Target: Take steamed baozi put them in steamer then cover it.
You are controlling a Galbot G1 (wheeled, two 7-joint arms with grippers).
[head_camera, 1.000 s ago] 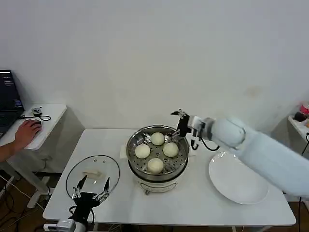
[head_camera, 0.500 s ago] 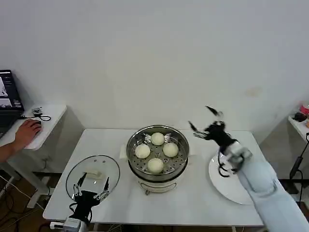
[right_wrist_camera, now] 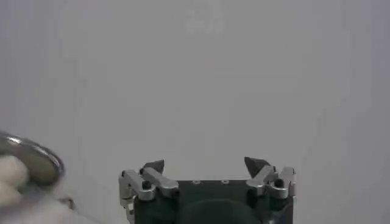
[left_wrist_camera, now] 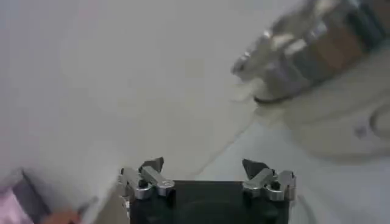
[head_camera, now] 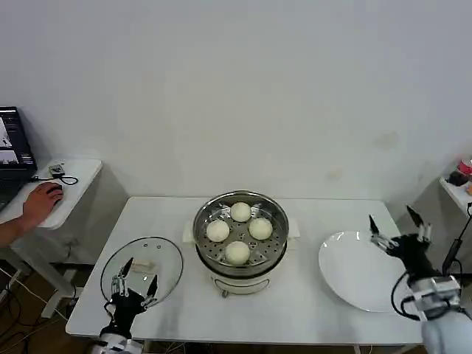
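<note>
In the head view the steamer (head_camera: 240,234) stands at the middle of the white desk (head_camera: 310,295). All four steamed baozi (head_camera: 240,212) lie on its perforated tray: one at 12 o'clock, one at 9 o'clock (head_camera: 217,231), one at 3 o'clock (head_camera: 259,228) and one at 6 o'clock (head_camera: 237,252), close together around the centre. The pot is uncovered. The glass lid (head_camera: 141,269) lies flat on the desk at about 8 o'clock from the steamer, well apart from it, its pale handle (head_camera: 140,265) facing up. The left pincer (head_camera: 134,283) hangs over the near edge of that lid, fingers spread wide and holding nothing. The white plate (head_camera: 361,271) at 3 o'clock from the steamer is bare; the right pincer (head_camera: 398,227) is raised above its far-right rim, also wide and empty.

In the left wrist view the left pincer (left_wrist_camera: 207,173) shows both fingertips parted with nothing between them; the steamer (left_wrist_camera: 317,49) is farther off, blurred.

In the right wrist view the right pincer (right_wrist_camera: 207,170) is likewise parted and empty, with the steamer's rim (right_wrist_camera: 36,159) and pale buns at the edge.

The loading looks done, so covering is the step in hand. The next move, as I judge it, calls for the left pincer to drop onto the lid's handle, grip it, lift, and carry the lid toward 2 o'clock to seat it level on the rim.
</note>
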